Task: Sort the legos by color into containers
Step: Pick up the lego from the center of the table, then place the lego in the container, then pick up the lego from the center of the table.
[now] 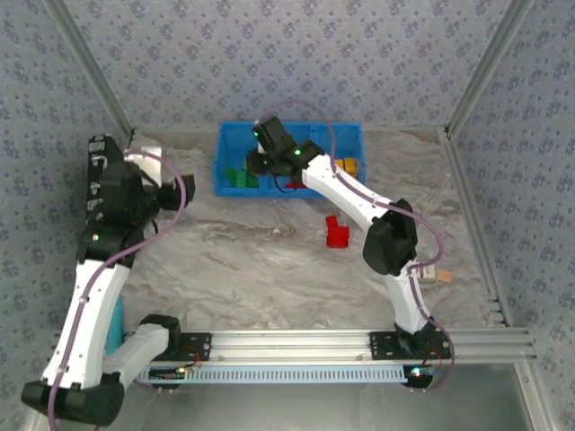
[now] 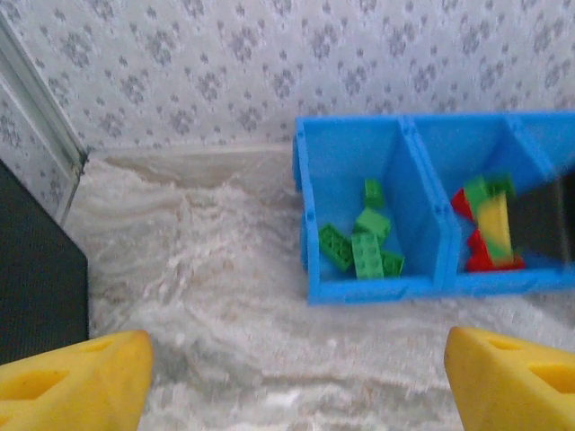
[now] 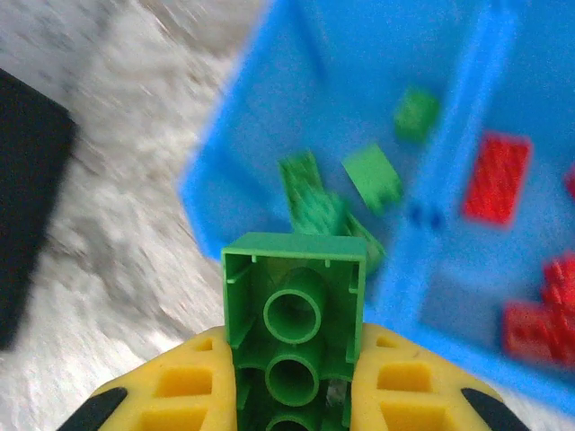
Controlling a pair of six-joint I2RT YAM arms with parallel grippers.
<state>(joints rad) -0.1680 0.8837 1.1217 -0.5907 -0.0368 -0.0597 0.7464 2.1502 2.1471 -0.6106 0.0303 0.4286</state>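
Note:
The blue bin (image 1: 346, 135) stands at the back of the table. Green legos (image 2: 364, 247) lie in its left compartment, red legos (image 2: 485, 259) in the middle one and orange ones (image 1: 347, 165) in the right one. My right gripper (image 3: 295, 346) is shut on a green lego (image 3: 295, 269), hollow underside toward the camera, over the left compartment (image 3: 269, 108). From above, that gripper (image 1: 260, 166) hangs over the bin's left half. Two red legos (image 1: 337, 233) lie on the table. My left gripper (image 2: 301, 386) is open and holds nothing, above bare table left of the bin (image 2: 377, 289).
A dark object (image 2: 36, 269) sits at the left of the table, near the wall. A small box (image 1: 442, 277) lies near the right rail. Metal frame posts border the table on both sides, with patterned walls behind.

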